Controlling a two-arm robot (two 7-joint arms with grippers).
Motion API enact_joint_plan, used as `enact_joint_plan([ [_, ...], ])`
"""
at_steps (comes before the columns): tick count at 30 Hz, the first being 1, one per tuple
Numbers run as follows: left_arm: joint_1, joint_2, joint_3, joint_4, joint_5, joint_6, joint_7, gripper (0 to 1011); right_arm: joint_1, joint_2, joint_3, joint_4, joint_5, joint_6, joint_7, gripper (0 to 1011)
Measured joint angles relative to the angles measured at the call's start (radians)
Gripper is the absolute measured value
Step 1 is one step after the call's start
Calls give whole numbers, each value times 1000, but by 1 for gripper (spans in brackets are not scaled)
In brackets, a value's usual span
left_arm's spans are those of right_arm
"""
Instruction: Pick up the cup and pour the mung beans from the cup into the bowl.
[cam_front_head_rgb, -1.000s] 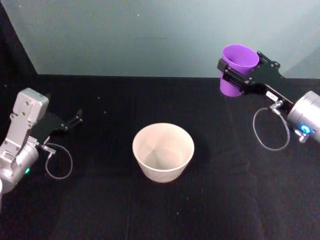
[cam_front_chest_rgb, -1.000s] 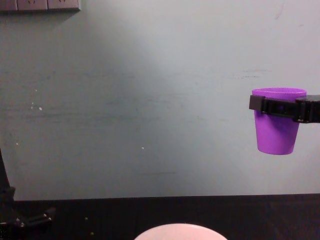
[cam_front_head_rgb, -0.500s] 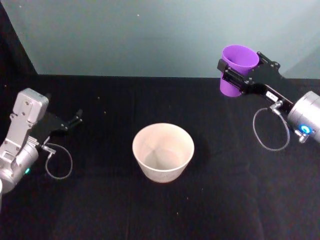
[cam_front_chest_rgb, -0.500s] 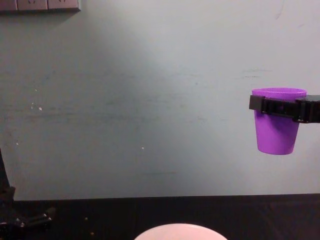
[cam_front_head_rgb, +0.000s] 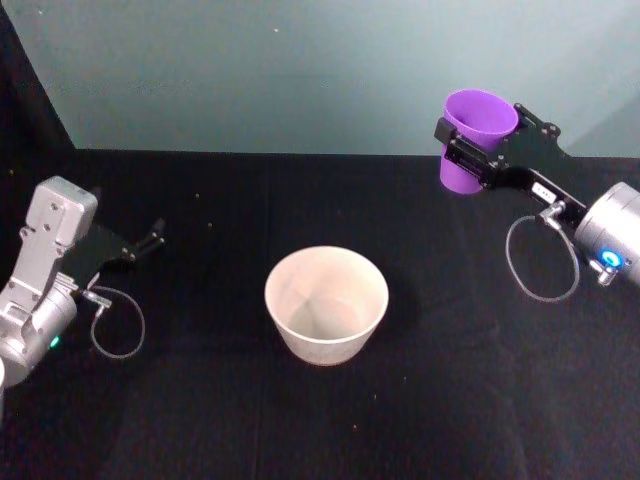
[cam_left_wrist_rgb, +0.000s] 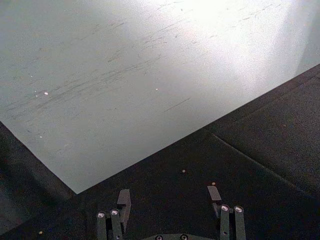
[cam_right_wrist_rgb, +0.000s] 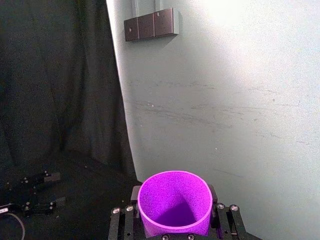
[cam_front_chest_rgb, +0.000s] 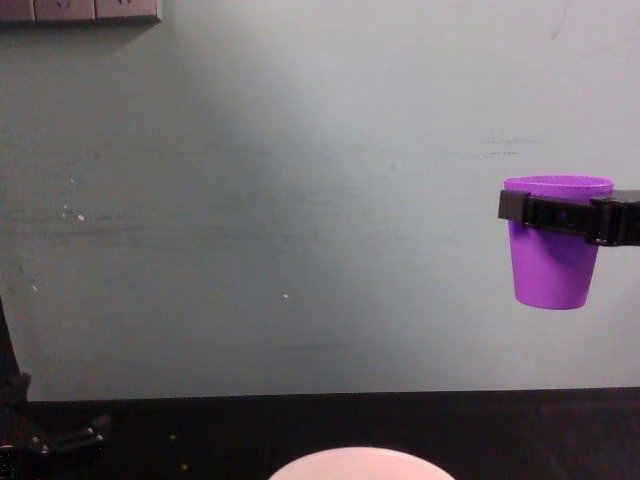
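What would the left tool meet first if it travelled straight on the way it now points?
Likely the pale back wall: the open left tool points over the black table toward it, well clear of the bowl. Depth is unclear.

Almost nothing has shifted. Low at the left of the chest view, the left gripper (cam_front_chest_rgb: 80, 434) sits just where it was half a second ago, still in its earlier spot.
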Motion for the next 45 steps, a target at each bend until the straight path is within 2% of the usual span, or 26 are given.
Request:
enact_joint_plan([
  [4, 0, 0, 0, 0, 0, 0, 0, 1000, 0, 0, 0, 0, 0, 0, 0, 751],
  [9, 0, 0, 0, 0, 0, 0, 0, 1000, 29, 1, -31, 21, -24, -25, 8, 751],
  [19, 0, 0, 0, 0, 0, 0, 0, 1000, 154, -59, -116, 198, -75, -84, 62, 751],
  [23, 0, 0, 0, 0, 0, 0, 0, 1000, 192, -80, -151, 269, -124, -120, 70, 751],
  [26, 0, 0, 0, 0, 0, 0, 0, 1000, 210, -86, -181, 302, -186, -145, 69, 751],
  [29, 0, 0, 0, 0, 0, 0, 0, 1000, 224, -79, -222, 309, -287, -168, 52, 751],
  [30, 0, 0, 0, 0, 0, 0, 0, 1000, 224, -79, -222, 309, -287, -168, 52, 751],
  [31, 0, 0, 0, 0, 0, 0, 0, 1000, 227, -73, -239, 304, -337, -177, 39, 751],
  [33, 0, 0, 0, 0, 0, 0, 0, 1000, 230, -67, -253, 297, -380, -183, 25, 751],
  [36, 0, 0, 0, 0, 0, 0, 0, 1000, 235, -51, -286, 276, -493, -184, -17, 751],
  [38, 0, 0, 0, 0, 0, 0, 0, 1000, 237, -45, -300, 269, -537, -182, -33, 751],
  [39, 0, 0, 0, 0, 0, 0, 0, 1000, 238, -39, -312, 263, -580, -180, -49, 751],
  [41, 0, 0, 0, 0, 0, 0, 0, 1000, 239, -33, -323, 257, -620, -180, -64, 751],
  [42, 0, 0, 0, 0, 0, 0, 0, 1000, 241, -26, -333, 251, -661, -184, -76, 751],
  [45, 0, 0, 0, 0, 0, 0, 0, 1000, 241, -8, -355, 233, -734, -194, -94, 751],
])
